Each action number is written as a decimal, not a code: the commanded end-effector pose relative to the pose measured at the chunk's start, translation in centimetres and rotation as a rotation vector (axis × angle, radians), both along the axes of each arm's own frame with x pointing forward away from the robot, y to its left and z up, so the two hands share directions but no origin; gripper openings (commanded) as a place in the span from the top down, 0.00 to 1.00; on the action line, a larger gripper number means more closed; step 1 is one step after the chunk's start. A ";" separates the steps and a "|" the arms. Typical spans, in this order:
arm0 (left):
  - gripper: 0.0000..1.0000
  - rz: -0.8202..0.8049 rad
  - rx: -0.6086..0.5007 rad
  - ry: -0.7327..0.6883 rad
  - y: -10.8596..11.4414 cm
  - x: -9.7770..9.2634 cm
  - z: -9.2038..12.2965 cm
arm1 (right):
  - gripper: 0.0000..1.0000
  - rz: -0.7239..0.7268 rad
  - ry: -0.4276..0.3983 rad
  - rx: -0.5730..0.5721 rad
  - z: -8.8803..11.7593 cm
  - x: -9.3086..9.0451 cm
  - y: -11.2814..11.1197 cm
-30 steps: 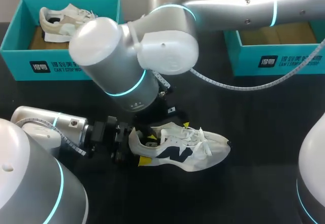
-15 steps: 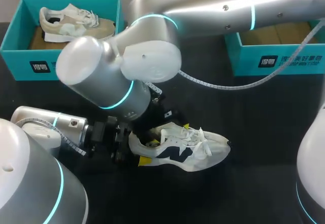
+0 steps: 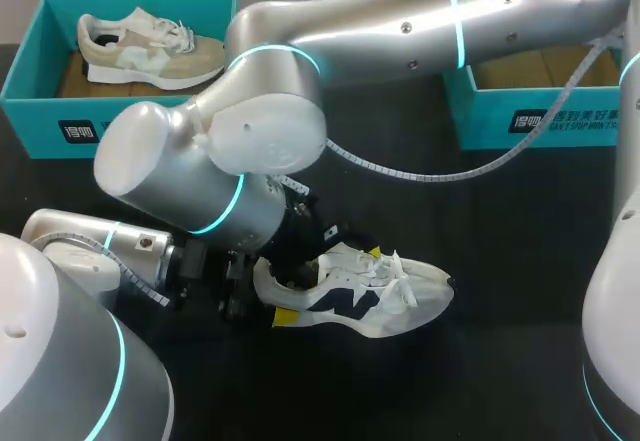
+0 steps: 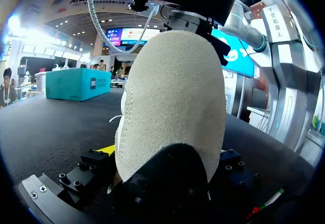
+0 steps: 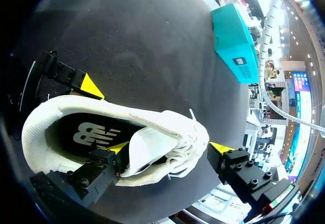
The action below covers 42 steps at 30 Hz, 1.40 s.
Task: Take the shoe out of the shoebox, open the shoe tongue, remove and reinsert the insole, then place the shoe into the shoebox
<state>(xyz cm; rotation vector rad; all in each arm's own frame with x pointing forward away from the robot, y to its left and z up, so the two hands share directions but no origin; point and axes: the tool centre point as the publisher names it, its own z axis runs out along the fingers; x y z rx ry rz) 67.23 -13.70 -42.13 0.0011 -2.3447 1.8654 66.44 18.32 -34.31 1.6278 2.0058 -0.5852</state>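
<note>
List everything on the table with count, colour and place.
white shoe: one, white with dark logo, middle of table.
insole: one, black, inside white shoe.
shoeboxes: two, teal, far edge; left shoebox, right shoebox partly behind my right arm.
beige shoe: one, beige and white, in left shoebox.
table: one, black.
left gripper: one, yellow-tipped, shut on white shoe's heel.
right gripper: one, yellow-tipped, open, one finger inside the shoe's opening, the other outside by the laces.
</note>
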 end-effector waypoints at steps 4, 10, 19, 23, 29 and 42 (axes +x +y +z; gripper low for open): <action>1.00 -0.004 0.002 0.001 -0.2 0.1 -0.2 | 0.00 -0.379 -0.308 -0.039 0.8 -0.8 -0.2; 1.00 -0.004 0.002 0.001 -0.2 0.1 -0.2 | 0.00 -0.378 -0.289 -0.026 1.4 -0.7 -0.6; 1.00 -0.004 0.002 0.001 -0.2 0.1 -0.2 | 0.00 -0.392 -0.254 0.023 2.5 -0.8 -1.3; 1.00 -0.004 0.002 0.001 -0.2 0.1 -0.2 | 0.37 -0.398 -0.239 0.053 2.7 -1.2 -1.4; 1.00 -0.004 0.002 0.001 -0.2 0.1 -0.2 | 0.58 -0.395 -0.213 0.069 2.5 -1.5 -1.4; 1.00 -0.004 0.002 0.001 -0.2 0.1 -0.2 | 0.56 -0.410 -0.144 0.128 3.4 -2.3 -1.4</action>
